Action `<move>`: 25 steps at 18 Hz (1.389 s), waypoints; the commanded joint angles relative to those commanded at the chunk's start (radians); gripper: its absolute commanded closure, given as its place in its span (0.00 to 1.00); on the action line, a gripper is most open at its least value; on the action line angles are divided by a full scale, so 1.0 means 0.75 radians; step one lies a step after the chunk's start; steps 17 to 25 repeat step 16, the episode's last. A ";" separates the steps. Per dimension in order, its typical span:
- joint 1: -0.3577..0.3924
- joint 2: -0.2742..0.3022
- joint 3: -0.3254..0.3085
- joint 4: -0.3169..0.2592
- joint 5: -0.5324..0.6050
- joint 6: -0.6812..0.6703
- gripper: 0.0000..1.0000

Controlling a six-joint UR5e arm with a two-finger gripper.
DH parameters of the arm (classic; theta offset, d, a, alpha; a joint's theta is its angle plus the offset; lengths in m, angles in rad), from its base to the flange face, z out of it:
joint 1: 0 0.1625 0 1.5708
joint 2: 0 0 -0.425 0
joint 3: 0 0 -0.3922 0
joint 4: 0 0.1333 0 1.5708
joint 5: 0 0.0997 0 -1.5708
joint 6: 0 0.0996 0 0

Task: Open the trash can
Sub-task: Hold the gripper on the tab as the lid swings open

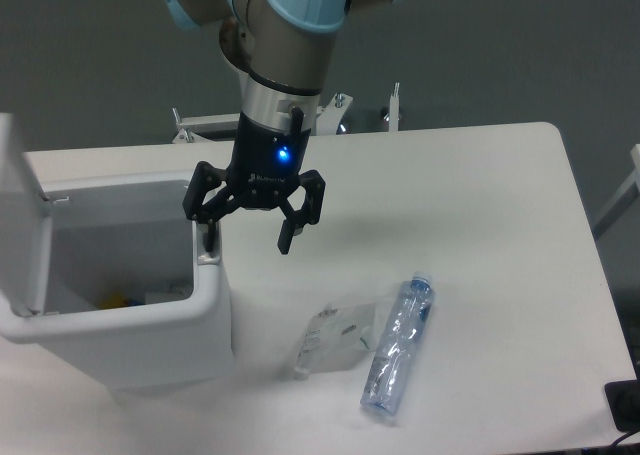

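Note:
The trash can (150, 340) is a large white boxy bin at the left of the table. Its lid (22, 215) stands up at the far left, so the inside shows, with a few small items at the bottom. My gripper (247, 235) hangs open over the bin's right rim. One fingertip (209, 237) is down on the small grey tab (207, 258) at that rim; the other finger hangs free over the table. Nothing is held between the fingers.
A crushed clear plastic bottle (397, 347) lies on the table right of the bin. Beside it is a flat clear plastic bag (335, 340). A metal bracket (340, 115) sits at the table's far edge behind the arm.

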 joint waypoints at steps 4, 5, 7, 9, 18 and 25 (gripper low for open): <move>0.145 0.008 0.111 0.016 0.000 0.000 0.00; 0.210 0.004 0.125 0.018 0.004 0.002 0.00; 0.272 -0.028 0.172 0.029 0.043 0.055 0.00; 0.345 -0.033 0.168 0.010 0.086 0.253 0.00; 0.438 -0.004 0.064 -0.059 0.398 0.887 0.00; 0.438 -0.004 0.064 -0.059 0.398 0.887 0.00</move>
